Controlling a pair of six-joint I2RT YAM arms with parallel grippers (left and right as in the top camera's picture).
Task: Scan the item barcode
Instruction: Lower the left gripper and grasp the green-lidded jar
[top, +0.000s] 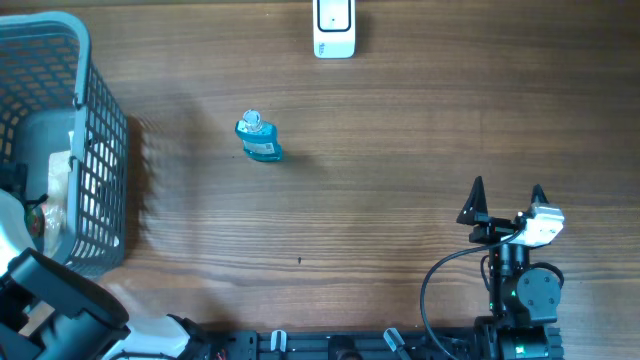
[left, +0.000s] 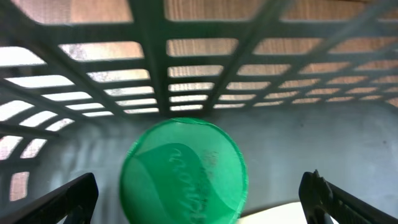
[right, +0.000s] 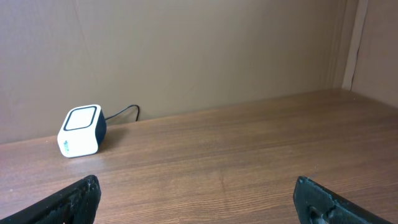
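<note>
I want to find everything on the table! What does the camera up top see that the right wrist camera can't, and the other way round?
Only overhead: the blue bottle and the grey basket. Only right wrist: the brown wall and a black cable. Both: the white scanner and the wooden table.

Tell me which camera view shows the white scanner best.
The right wrist view: the white scanner sits whole, its top face, side and cable visible. Overhead catches it from above, cropped at the frame's top edge. The left wrist view shows none of it.
</note>
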